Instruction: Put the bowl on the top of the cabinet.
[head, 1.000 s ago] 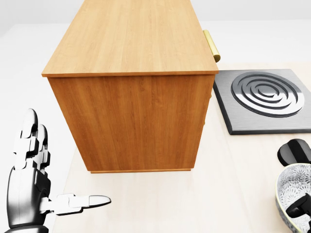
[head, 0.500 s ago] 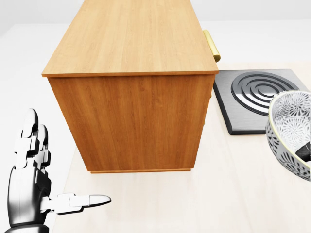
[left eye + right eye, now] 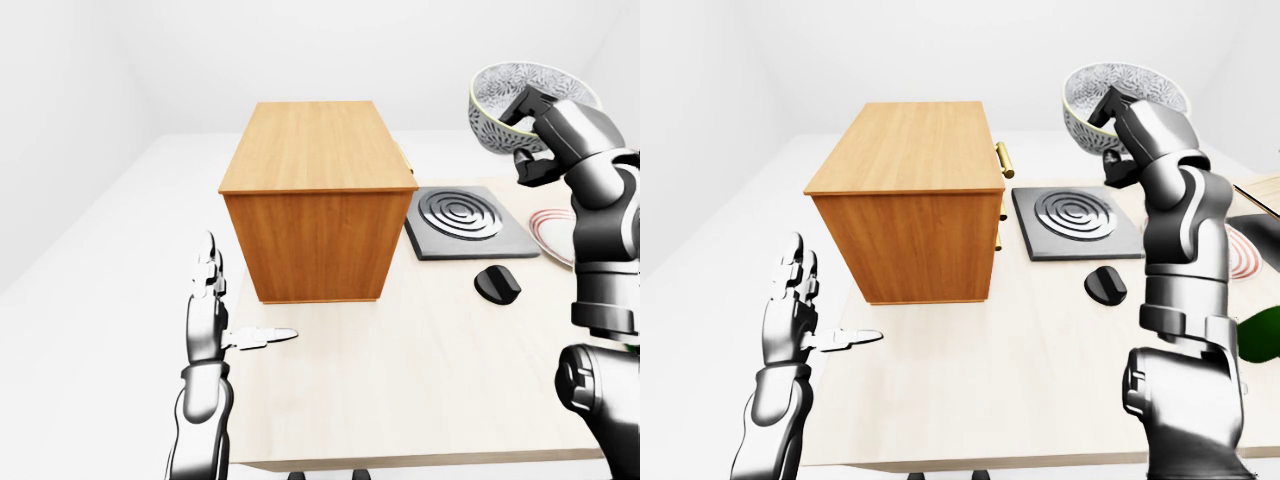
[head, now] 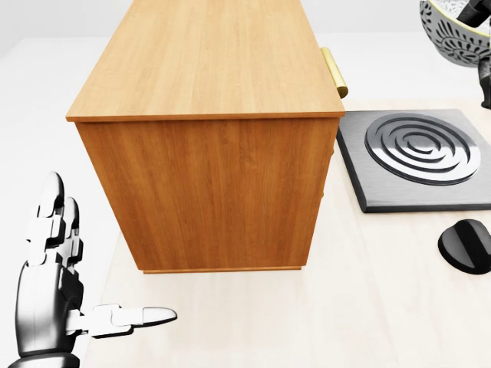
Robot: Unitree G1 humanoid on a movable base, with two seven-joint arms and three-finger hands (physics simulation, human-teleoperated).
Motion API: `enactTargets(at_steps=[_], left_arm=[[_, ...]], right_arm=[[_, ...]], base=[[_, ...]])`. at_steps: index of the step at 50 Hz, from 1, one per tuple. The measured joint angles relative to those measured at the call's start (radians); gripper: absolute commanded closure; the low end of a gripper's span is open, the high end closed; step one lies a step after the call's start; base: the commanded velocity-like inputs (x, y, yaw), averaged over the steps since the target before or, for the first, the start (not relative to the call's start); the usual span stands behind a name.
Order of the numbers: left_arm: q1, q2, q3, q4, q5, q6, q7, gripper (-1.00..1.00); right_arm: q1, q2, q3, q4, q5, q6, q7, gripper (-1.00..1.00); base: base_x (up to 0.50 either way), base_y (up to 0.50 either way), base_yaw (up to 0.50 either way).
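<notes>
1. The patterned bowl (image 3: 1120, 108) has risen since half a second ago: in the head view it then sat low at the right edge beside the burner plate, and it now shows only at the top right corner, above the cabinet top's level.
2. The right hand (image 3: 1132, 128) grips the bowl by its near rim, fingers closed over the edge and reaching inside; the bowl is held aloft, tilted, to the right of the wooden cabinet (image 3: 318, 192) and above the square burner plate (image 3: 468, 222).
3. Nothing can be made out inside the bowl beyond the fingers at its rim.
4. The left hand (image 4: 57, 284) stands upright at the lower left of the head view, fingers straight and together, thumb stretched out sideways; it holds nothing and is apart from the cabinet.
5. The cabinet stands on the pale table (image 3: 400, 390), a brass handle (image 4: 334, 72) on its right side.
6. A small black disc-shaped object (image 3: 497, 283) lies on the table just below the burner plate in the left-eye view.
7. A red-ringed plate (image 3: 550, 232) shows partly behind the right arm.
</notes>
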Motion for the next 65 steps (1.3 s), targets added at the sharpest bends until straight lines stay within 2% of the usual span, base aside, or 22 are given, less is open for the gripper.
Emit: enactTargets(at_steps=[7, 14, 24, 42, 53, 65], left_arm=[[-0.002, 0.000, -0.001, 0.004, 0.000, 0.000, -0.001, -1.00], [-0.004, 0.001, -0.001, 0.007, -0.003, 0.000, -0.004, -1.00], [-0.005, 0.001, -0.002, 0.003, -0.006, 0.000, -0.007, -1.00], [-0.014, 0.003, 0.006, 0.015, -0.017, 0.000, -0.010, -1.00], [-0.012, 0.004, 0.006, 0.014, -0.021, 0.000, -0.018, -1.00], [-0.003, 0.004, 0.001, 0.005, -0.021, 0.000, -0.030, -1.00]], right_arm=[[-0.316, -0.028, 0.103, 0.416, -0.070, -0.059, -0.142, 1.00], [-0.515, -0.020, 0.170, 0.704, -0.154, -0.059, -0.239, 1.00], [-0.696, 0.022, 0.209, 0.897, -0.269, -0.059, -0.318, 1.00], [-0.870, 0.187, 0.217, 0.996, -0.365, -0.059, -0.368, 1.00], [-0.912, 0.286, 0.222, 1.008, -0.364, -0.059, -0.379, 1.00], [-0.928, 0.361, 0.234, 1.010, -0.353, -0.059, -0.387, 1.00]], base=[[0.00, 0.00, 0.00], [0.00, 0.00, 0.00], [0.00, 0.00, 0.00], [0.00, 0.00, 0.00], [0.00, 0.00, 0.00], [0.00, 0.00, 0.00]])
